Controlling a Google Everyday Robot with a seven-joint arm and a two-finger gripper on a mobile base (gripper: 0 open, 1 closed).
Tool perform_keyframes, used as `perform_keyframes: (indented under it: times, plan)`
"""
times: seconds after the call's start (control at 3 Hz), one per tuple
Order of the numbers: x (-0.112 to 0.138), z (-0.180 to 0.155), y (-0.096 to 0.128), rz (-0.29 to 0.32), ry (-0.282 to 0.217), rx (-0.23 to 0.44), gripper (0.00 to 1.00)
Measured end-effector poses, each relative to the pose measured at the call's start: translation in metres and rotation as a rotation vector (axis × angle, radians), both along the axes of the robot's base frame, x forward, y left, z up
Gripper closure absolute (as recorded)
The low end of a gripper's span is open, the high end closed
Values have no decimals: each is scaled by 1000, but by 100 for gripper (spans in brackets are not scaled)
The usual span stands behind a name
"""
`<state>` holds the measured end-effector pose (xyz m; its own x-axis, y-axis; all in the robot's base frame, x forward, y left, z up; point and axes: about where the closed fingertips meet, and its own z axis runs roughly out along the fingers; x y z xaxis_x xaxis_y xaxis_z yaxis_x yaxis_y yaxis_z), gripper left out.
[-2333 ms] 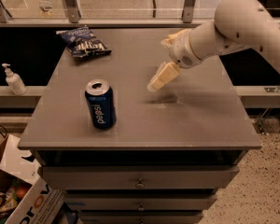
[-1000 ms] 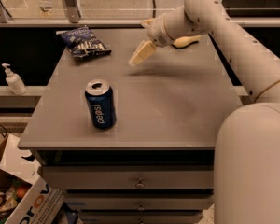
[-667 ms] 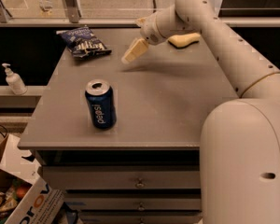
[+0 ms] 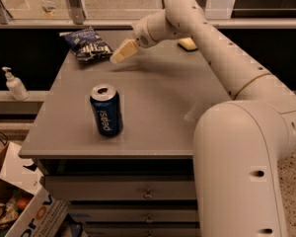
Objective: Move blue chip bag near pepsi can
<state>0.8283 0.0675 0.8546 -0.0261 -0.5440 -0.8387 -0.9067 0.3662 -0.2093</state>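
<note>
The blue chip bag (image 4: 87, 43), dark navy with white lettering, lies at the far left corner of the grey table (image 4: 163, 107). The pepsi can (image 4: 106, 110) stands upright near the table's front left, well apart from the bag. My gripper (image 4: 121, 52) hangs low over the table just right of the bag, close to its right edge, with my arm reaching in from the right. It holds nothing that I can see.
A yellow sponge (image 4: 188, 44) lies at the table's far edge, behind my arm. A white pump bottle (image 4: 14, 84) stands on a low ledge to the left. A cardboard box (image 4: 24, 206) sits on the floor at front left. Drawers (image 4: 148, 194) are below the tabletop.
My gripper has moved from the table's right middle to the far left, ending beside the chip bag. The bag and the can have not moved.
</note>
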Motion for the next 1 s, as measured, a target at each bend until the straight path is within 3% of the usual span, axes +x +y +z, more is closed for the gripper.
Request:
perform_keyframes:
  times: [0.67, 1.0]
  plan:
    - [5, -21, 51, 3, 83, 105, 0]
    - [4, -23, 74, 38, 103, 134, 18]
